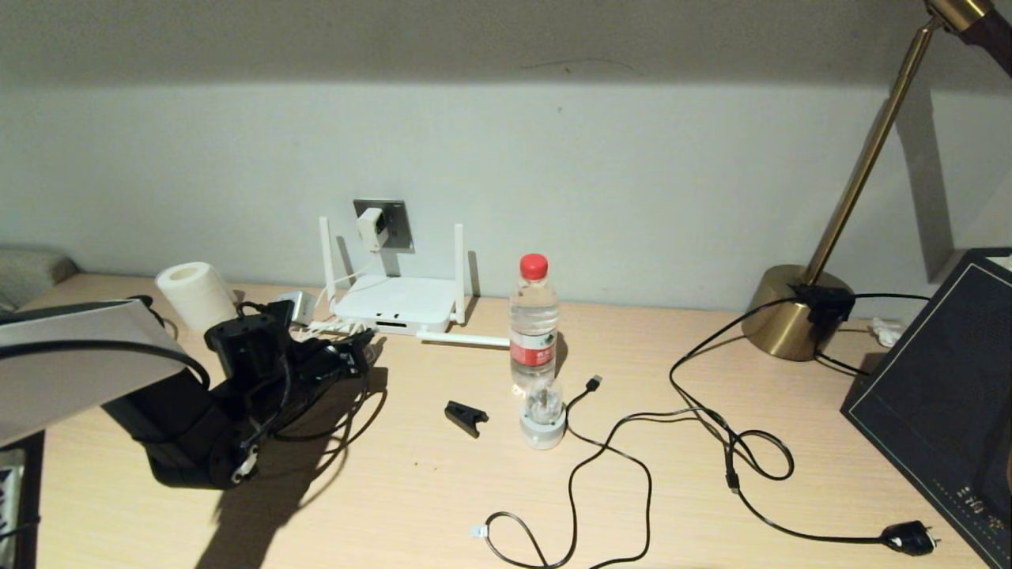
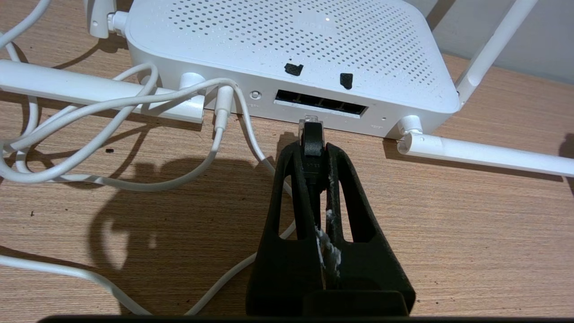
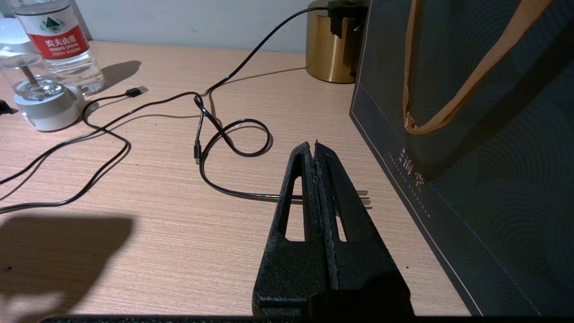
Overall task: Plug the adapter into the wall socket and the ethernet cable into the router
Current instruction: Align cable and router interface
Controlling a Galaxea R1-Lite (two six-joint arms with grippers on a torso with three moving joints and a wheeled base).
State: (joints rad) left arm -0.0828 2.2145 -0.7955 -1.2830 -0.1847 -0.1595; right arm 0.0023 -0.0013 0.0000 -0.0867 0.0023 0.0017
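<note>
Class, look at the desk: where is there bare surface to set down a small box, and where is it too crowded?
Bare wood lies between the small black clip and the left gripper, and behind the looped black cable beside the clear water bottle. Crowded: the white cords left of the flat white router.

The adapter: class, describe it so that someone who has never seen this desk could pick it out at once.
Start at the pale wall behind the desk and find the wall socket, a dark grey plate just above the router. The adapter is the small white cube plugged into that plate's left side, its thin white cord dropping toward the router. The pronged plug lying on the desk is black.
</note>
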